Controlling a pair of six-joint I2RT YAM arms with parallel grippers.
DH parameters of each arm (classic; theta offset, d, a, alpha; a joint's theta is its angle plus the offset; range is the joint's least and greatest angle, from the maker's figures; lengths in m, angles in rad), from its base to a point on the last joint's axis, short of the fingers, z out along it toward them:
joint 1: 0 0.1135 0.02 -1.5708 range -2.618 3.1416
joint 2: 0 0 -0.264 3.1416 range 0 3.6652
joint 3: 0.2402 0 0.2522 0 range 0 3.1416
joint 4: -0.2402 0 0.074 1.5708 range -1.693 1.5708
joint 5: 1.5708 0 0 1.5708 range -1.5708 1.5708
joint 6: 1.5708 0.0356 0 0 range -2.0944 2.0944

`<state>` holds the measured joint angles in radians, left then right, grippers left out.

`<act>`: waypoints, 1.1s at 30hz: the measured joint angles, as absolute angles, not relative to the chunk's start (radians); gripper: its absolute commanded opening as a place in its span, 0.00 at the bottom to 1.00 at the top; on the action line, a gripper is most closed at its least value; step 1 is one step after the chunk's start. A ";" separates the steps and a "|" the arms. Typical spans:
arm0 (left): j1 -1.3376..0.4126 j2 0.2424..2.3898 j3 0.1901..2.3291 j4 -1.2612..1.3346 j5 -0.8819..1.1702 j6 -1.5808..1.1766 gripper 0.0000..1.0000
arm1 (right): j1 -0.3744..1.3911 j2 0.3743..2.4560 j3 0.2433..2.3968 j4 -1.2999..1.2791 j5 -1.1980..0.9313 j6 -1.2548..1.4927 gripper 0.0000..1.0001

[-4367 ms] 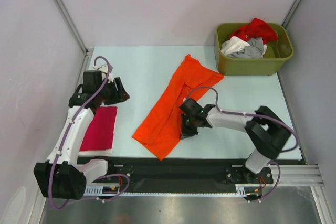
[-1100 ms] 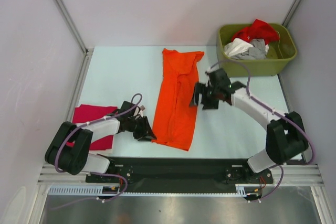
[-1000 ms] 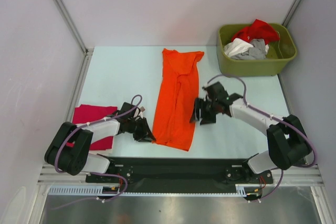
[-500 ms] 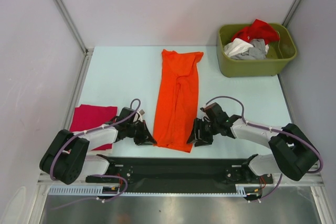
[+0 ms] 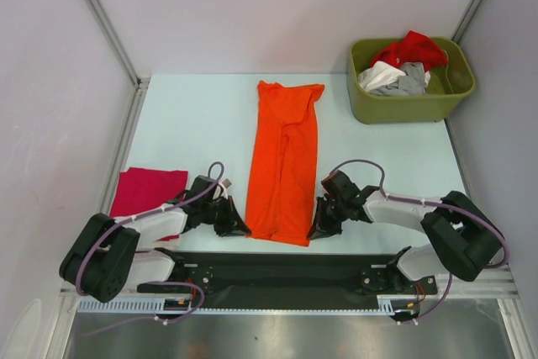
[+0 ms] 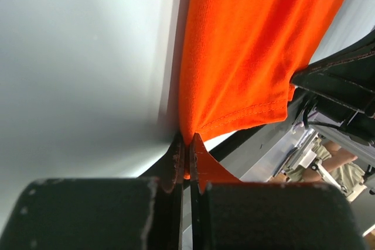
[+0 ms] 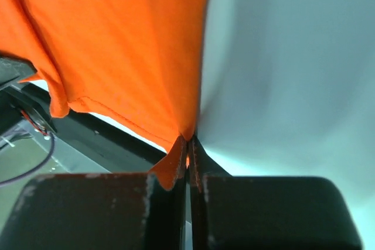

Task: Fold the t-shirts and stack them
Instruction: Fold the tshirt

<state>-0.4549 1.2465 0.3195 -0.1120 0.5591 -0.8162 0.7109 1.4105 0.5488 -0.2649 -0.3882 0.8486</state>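
Note:
A bright orange t-shirt [image 5: 284, 161] lies folded into a long strip down the middle of the table, hem toward the arms. My left gripper [image 5: 240, 228] is shut on its near left corner, and the orange cloth [image 6: 246, 57] runs away from the pinch in the left wrist view. My right gripper [image 5: 315, 231] is shut on the near right corner; the right wrist view shows the orange cloth [image 7: 117, 45] caught between the jaws. A folded magenta-red t-shirt [image 5: 148, 193] lies flat at the left. Red, white and grey t-shirts [image 5: 400, 65] are heaped in the bin.
The olive-green plastic bin [image 5: 410, 102] stands at the back right corner. A black rail [image 5: 277, 266] runs along the table's near edge close by both grippers. Grey walls close the table at left, right and back.
The right arm moved a short way from the shirt's near end to its near right corner and shut on it. The left gripper closed on the near left corner. The shirt's hem has shifted slightly.

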 measured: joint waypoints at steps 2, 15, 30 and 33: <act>-0.462 1.230 0.303 -0.107 0.564 -0.831 0.00 | 0.712 1.374 0.533 -0.282 -0.367 0.843 0.00; -0.518 1.051 0.183 -0.121 0.598 -0.910 0.39 | 0.720 1.182 0.428 -0.345 -0.403 0.810 0.31; -0.509 1.066 0.697 -0.408 0.388 -0.777 0.60 | 0.413 1.560 1.165 -0.490 -0.133 0.499 0.64; -0.478 1.216 0.867 -0.389 0.333 -0.699 0.56 | 0.401 1.754 1.394 -0.495 -0.022 0.493 0.45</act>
<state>-0.4782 1.2156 0.8673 -0.3885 0.3328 -0.6991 0.4007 1.7542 1.3945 -0.4953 -0.0216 0.4927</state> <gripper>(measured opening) 0.584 0.567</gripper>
